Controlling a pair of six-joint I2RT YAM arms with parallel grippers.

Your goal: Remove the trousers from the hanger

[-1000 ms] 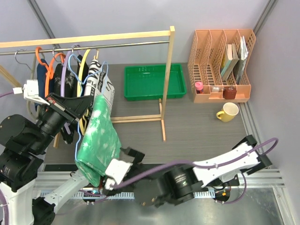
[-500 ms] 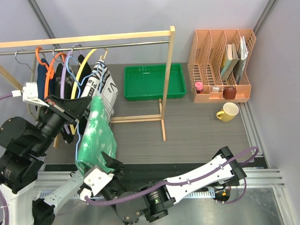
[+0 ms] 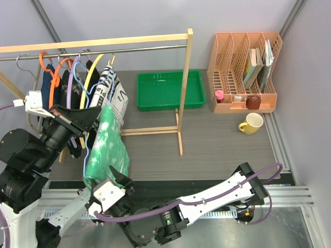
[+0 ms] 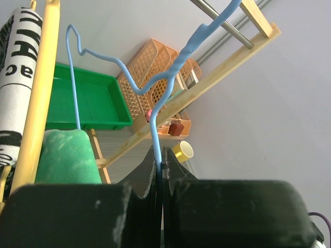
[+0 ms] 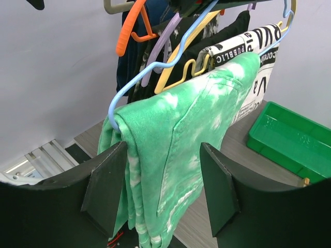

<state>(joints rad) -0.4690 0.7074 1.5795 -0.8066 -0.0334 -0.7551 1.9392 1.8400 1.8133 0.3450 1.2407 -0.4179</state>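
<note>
Left gripper [image 4: 159,161] is clenched on the thin wire of the light blue hanger [image 4: 155,88], pinching it just below the twisted neck, with the hook up by the metal rail of the wooden rack [image 3: 189,77]; can't tell if the hook sits on the rail. The trousers [image 3: 107,150], green with whitish mottling, are folded over the hanger's lower bar and hang down over the table's [image 3: 222,139] near-left corner, just in front of the newspaper-print garment [image 3: 111,93]. Right gripper [image 5: 163,191] comes in low from the near edge. Its fingers [image 5: 106,191] are released and spread, one on each side of the hanging trousers. The left-hand pad is right at the folded edge, the other pad is a bit apart from the cloth, so there is no squeeze on the fabric. A yellow hanger [image 4: 36,98] and an orange hanger [image 5: 132,26] hang with dark clothes behind. A green tray [image 3: 168,90] sits at the table's far edge behind the rack. An orange file organizer [image 3: 243,72] is in the far-right corner, with a yellow mug [image 3: 252,124] just in front of it.
</note>
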